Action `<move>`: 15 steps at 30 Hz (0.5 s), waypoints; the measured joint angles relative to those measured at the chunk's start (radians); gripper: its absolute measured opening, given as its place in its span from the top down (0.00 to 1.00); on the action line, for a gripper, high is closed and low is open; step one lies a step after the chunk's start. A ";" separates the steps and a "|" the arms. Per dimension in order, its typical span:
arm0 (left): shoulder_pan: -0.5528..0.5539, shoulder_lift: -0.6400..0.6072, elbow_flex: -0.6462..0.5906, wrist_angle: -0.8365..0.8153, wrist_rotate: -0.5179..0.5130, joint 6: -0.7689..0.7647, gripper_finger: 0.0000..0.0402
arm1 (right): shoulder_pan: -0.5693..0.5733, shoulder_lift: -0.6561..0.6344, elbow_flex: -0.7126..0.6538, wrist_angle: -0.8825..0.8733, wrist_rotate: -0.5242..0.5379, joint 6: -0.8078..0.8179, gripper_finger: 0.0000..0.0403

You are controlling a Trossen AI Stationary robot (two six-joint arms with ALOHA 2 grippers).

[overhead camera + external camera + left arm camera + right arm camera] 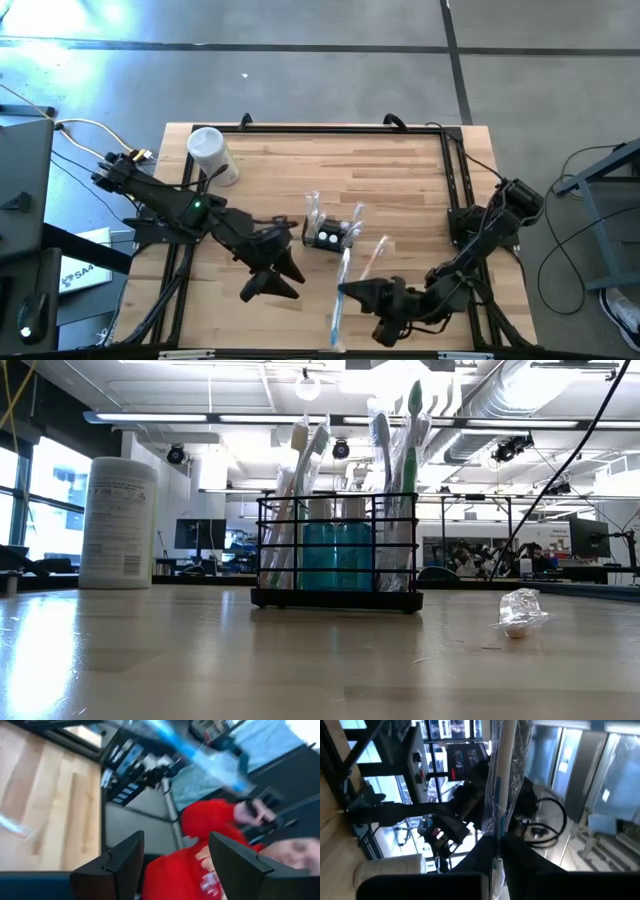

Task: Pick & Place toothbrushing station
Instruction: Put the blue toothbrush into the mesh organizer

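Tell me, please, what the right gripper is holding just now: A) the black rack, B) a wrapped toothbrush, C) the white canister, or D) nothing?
B: the right gripper is shut on a wrapped toothbrush, which stands up between its fingers in the right wrist view.

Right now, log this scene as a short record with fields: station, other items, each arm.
station: black wire toothbrushing station upright mid-table, wrapped brushes standing in it
held item: wrapped toothbrush, pinched by the right gripper, fingers shut on it
left gripper: fingers open, empty, beside the station on its left
loose item: another wrapped toothbrush lying on the table
other: white lidded container at the far left corner
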 joint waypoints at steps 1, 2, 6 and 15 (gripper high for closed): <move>0.006 -0.001 0.000 0.017 -0.007 -0.022 0.45 | -0.001 0.000 0.000 -0.003 -0.009 -0.010 0.96; 0.014 -0.001 0.000 0.028 -0.010 -0.040 0.45 | -0.003 0.000 0.000 -0.003 -0.015 -0.021 0.96; 0.028 -0.001 0.000 0.035 -0.023 -0.101 0.45 | -0.028 0.004 0.000 0.000 -0.052 -0.088 0.96; 0.031 0.014 0.001 0.033 -0.025 -0.114 0.45 | -0.118 0.040 0.000 -0.006 0.014 -0.190 0.96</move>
